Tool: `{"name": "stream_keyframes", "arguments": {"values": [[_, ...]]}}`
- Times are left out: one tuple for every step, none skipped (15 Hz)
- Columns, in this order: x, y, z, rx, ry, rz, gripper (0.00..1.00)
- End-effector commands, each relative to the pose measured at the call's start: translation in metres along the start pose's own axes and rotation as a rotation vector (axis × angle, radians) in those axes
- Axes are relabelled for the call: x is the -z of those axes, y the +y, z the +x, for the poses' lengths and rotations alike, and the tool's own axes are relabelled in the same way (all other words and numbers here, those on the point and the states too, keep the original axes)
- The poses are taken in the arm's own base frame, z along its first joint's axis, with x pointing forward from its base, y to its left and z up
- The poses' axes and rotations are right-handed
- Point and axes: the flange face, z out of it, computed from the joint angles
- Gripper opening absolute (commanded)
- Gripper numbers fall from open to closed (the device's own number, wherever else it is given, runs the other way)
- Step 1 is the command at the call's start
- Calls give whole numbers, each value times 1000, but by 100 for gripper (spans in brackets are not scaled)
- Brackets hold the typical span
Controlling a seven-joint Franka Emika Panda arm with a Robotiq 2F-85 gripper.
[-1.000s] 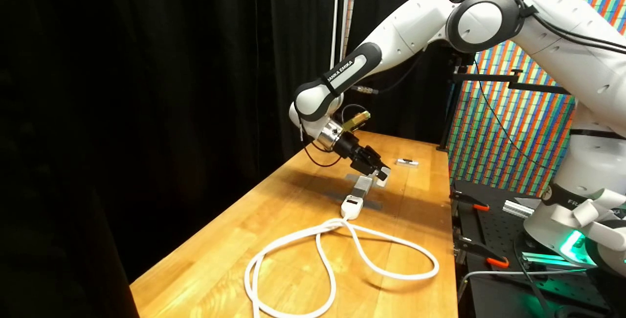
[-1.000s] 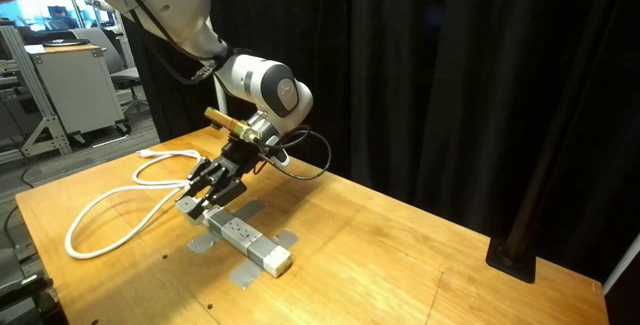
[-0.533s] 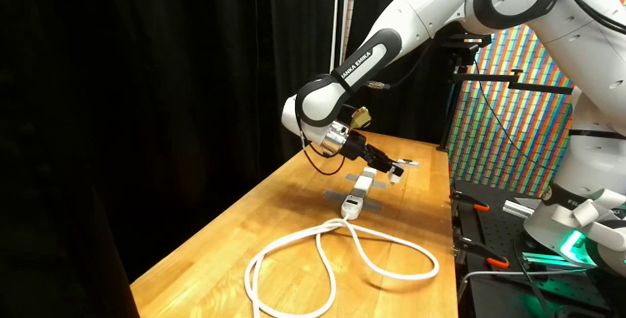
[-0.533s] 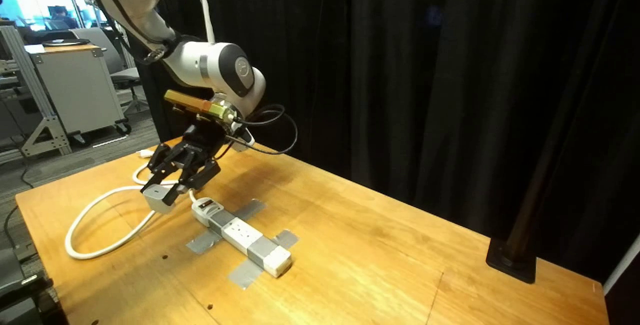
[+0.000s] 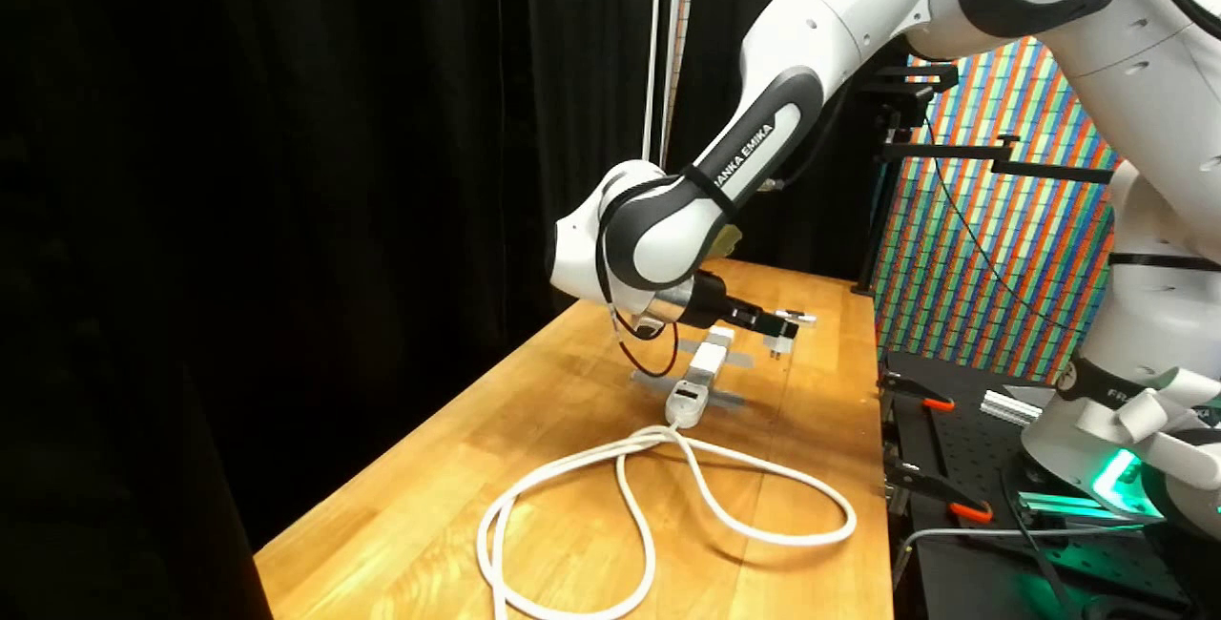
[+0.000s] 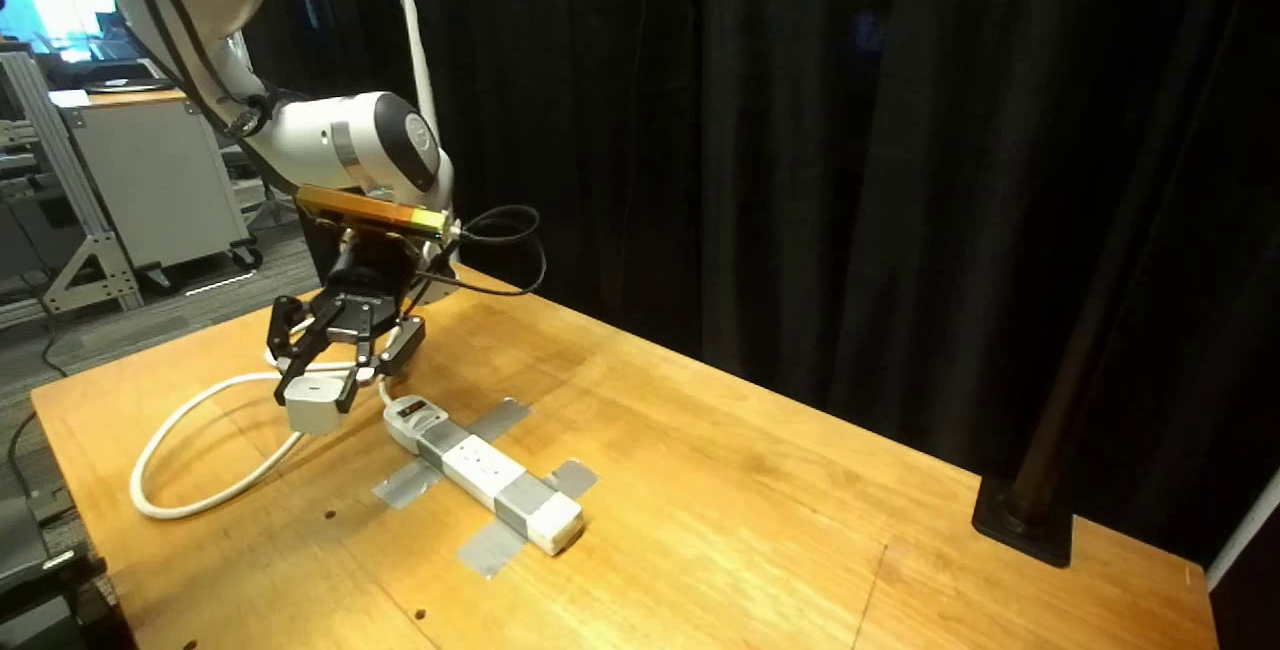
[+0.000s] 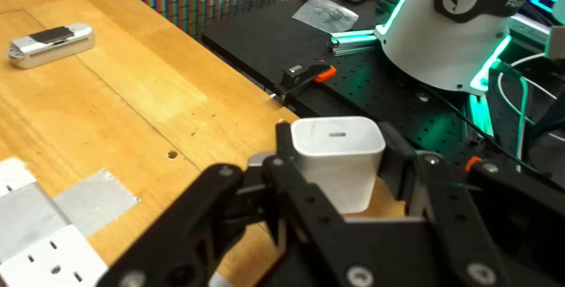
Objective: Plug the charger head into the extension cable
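Observation:
My gripper is shut on the charger head, a white block with a small slot in its top face. In the wrist view the gripper has a finger on each side of the charger head. In an exterior view the charger head hangs with its prongs down, above the table. The extension cable's white outlet strip is taped to the table; the gripper is beside its cord end, apart from it. Outlet slots show on the strip in the wrist view.
The strip's white cord lies in loops on the wooden table. Grey tape crosses the strip. A small silver-white device lies farther along the table. Clamps with orange tips line the table edge. A post with a black base stands on the table.
The gripper has moved away from the strip, carrying the charger head to its side, and has turned. The charger head was tilted over the strip and is now more upright with prongs down.

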Motion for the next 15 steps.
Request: {"name": "stream_keyframes", "arguments": {"values": [[2, -21, -6, 100, -30, -168, 23], [2, -26, -4, 124, -37, -213, 23], [0, -31, -2, 147, -43, -257, 23], [0, -35, -1, 171, -49, -300, 23], [-1, -40, 0, 194, -53, -344, 23], [-2, -44, 0, 218, -53, -386, 23], [2, -32, 15, 167, -47, -298, 48], [1, -36, 16, 185, -50, -326, 48], [0, -39, 16, 194, -51, -342, 48], [-1, -41, 14, 198, -52, -349, 48], [-1, -41, 13, 200, -54, -351, 48], [-1, -41, 12, 201, -54, -352, 48], [-1, -41, 12, 202, -54, -353, 23], [3, -38, 10, 229, -120, -406, 23], [8, -35, 10, 259, -154, -470, 23]]}}
